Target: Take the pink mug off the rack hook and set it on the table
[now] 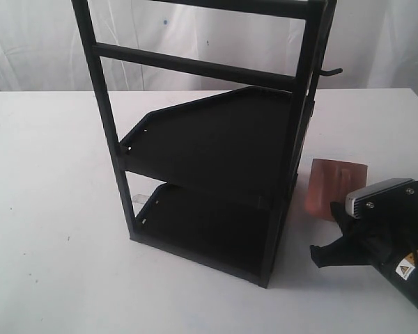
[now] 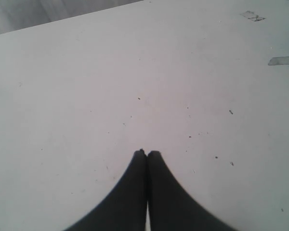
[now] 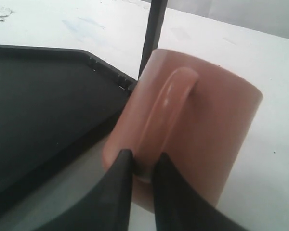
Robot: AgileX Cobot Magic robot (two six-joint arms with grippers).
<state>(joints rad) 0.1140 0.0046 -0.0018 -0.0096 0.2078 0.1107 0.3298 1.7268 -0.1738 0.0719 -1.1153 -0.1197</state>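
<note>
The pink mug [image 1: 336,186] is off the rack hook [image 1: 330,71], which juts bare from the rack's upper right upright. It sits low beside the rack's right foot, over the white table [image 1: 49,181]; I cannot tell whether its base touches. My right gripper [image 3: 143,159] is shut on the loop handle [image 3: 166,103] of the mug [image 3: 207,120], one finger on each side. In the exterior view this gripper [image 1: 336,217] hides the mug's lower part. The left gripper [image 2: 147,153] is shut and empty over bare tabletop, out of the exterior view.
The tall black two-shelf rack [image 1: 216,139] stands mid-table, its lower shelf [image 3: 43,106] and an upright [image 3: 153,33] close beside the mug. Tape marks [image 2: 283,60] lie on the table near the left gripper. A white curtain hangs behind.
</note>
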